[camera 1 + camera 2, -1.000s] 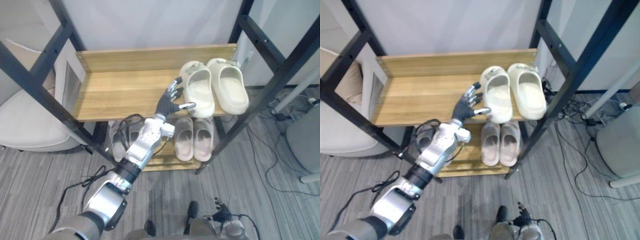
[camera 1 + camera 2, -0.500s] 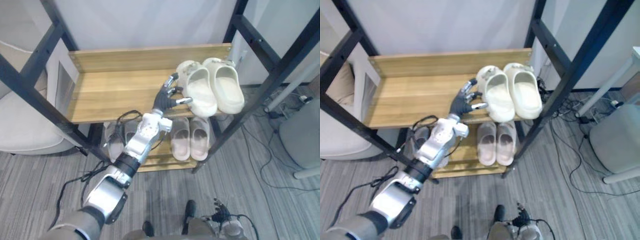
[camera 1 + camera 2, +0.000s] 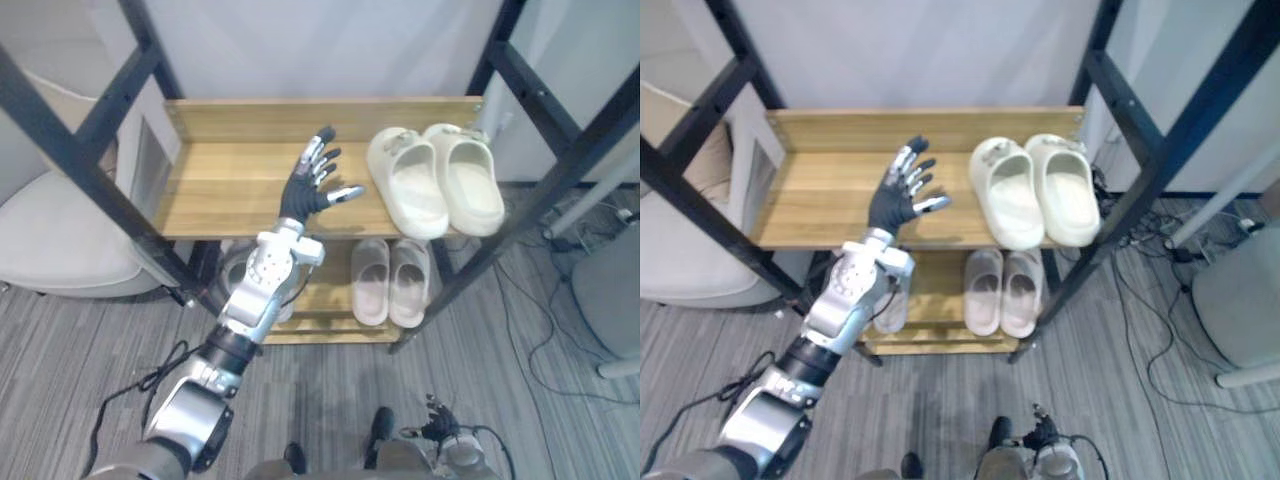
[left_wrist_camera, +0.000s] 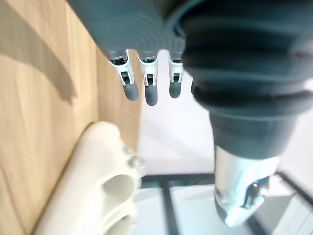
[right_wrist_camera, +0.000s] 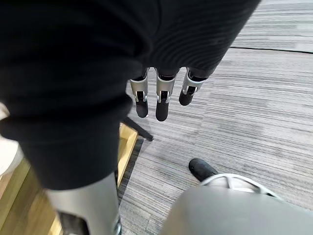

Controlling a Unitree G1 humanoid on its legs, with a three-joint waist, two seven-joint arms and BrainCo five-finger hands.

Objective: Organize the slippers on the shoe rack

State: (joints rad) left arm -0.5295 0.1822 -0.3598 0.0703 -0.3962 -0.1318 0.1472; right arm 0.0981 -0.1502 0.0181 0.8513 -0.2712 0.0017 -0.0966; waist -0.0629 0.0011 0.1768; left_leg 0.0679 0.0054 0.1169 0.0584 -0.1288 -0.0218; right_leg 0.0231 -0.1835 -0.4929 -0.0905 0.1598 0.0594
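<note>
A pair of cream slippers [image 3: 435,190] lies side by side at the right end of the rack's wooden top shelf [image 3: 230,185]. My left hand [image 3: 307,190] hovers over the middle of that shelf with fingers spread, open and empty, a short gap left of the cream pair. In the left wrist view its fingers [image 4: 145,93] point past the near cream slipper [image 4: 98,181] without touching it. On the lower shelf sits a pinkish pair [image 3: 390,282], and a grey pair [image 3: 235,278] is partly hidden behind my arm. My right hand [image 5: 161,105] hangs low over the carpet with straight fingers.
Black metal posts [image 3: 520,75] frame the rack on both sides. A beige cushioned seat [image 3: 50,240] stands at the left and a grey piece of furniture [image 3: 612,290] at the right. Loose cables [image 3: 540,330] lie on the carpet to the right.
My left hand has drawn back to the left, off the near cream slipper it was touching, and now stands over the bare middle of the shelf. The camera has also shifted.
</note>
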